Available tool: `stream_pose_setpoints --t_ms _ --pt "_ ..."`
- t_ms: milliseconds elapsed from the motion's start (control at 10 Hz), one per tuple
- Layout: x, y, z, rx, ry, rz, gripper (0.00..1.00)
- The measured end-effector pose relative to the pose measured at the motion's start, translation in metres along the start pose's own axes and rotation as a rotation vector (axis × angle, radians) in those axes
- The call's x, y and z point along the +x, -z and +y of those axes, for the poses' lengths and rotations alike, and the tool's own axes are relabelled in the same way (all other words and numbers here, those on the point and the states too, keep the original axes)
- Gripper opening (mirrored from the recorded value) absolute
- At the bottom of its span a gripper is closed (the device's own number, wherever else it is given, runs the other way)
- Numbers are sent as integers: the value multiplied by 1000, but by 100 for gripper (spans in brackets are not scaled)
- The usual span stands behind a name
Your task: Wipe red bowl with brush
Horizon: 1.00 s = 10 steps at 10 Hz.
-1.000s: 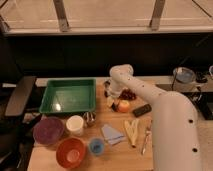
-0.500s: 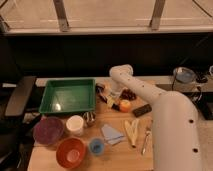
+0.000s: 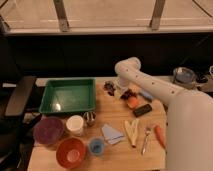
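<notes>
One red bowl [image 3: 70, 152] lies far from the closed pincer [image 3: 120, 92], contents unclear.

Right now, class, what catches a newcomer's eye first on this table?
The bulky white robot arm reaches in from the right, its gripper shut at the back of the wooden table, beside the green plastic tray. The round orange-red bowl sits at the front left.
</notes>
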Motion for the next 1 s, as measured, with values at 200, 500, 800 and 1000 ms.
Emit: stream_pose_setpoints --t_ms 200,500,800,1000 --pt "8 26 -18 50 -40 -18 0" --pt "21 70 -30 85 -59 -80 0" --pt "25 109 -7 57 49 -181 0" --pt "9 119 23 13 203 -216 0"
